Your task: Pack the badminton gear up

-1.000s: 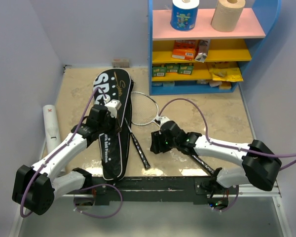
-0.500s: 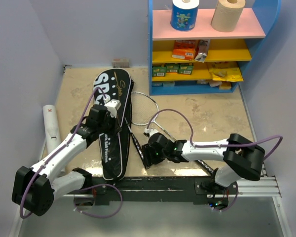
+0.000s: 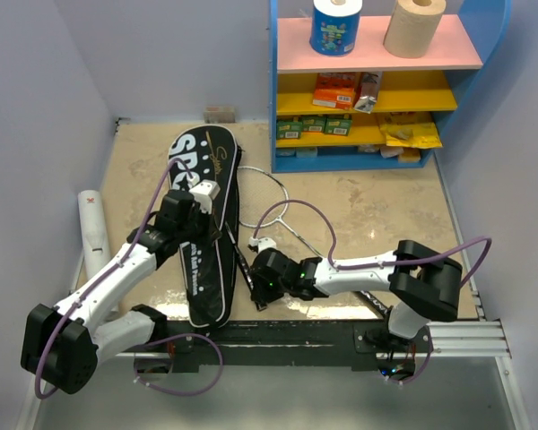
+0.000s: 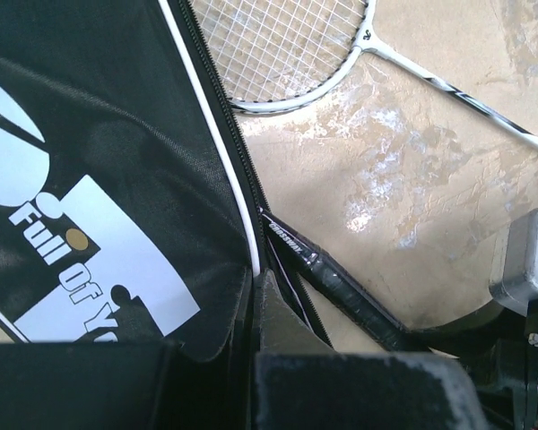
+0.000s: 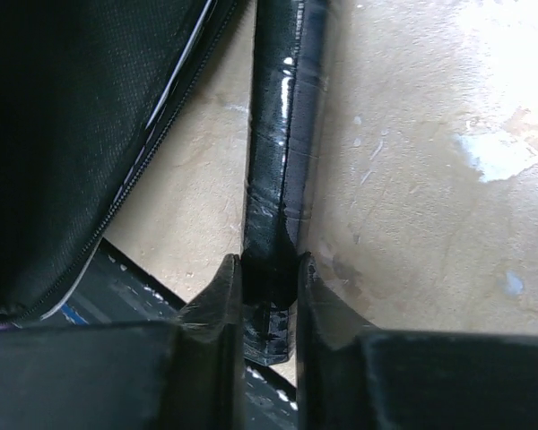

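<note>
The black "SPORT" cover [image 3: 202, 228] lies on the floor at centre left. My left gripper [image 3: 197, 210] is shut on the cover's zipper edge [image 4: 254, 287]. A black racket handle [image 3: 249, 264] sticks out of the cover's open side [image 4: 341, 291]. My right gripper [image 3: 262, 287] is shut on that handle near its end [image 5: 269, 269], one finger on each side of the handle [image 5: 282, 134]. A second racket with a white-strung head [image 3: 262, 195] lies beside the cover, and its shaft [image 4: 457, 90] runs right. A long white tube [image 3: 94, 233] lies at the left wall. No shuttlecocks show.
A blue shelf unit [image 3: 276, 90] stands at the back right with paper rolls [image 3: 414, 25] and orange and yellow packets [image 3: 336, 90]. The black mounting rail [image 3: 296, 333] runs along the near edge. The second racket's handle [image 3: 369, 300] lies under my right arm.
My right gripper has moved left and nearer, down along the black handle to its end, and has shut around it. My left gripper still holds the cover in the same place.
</note>
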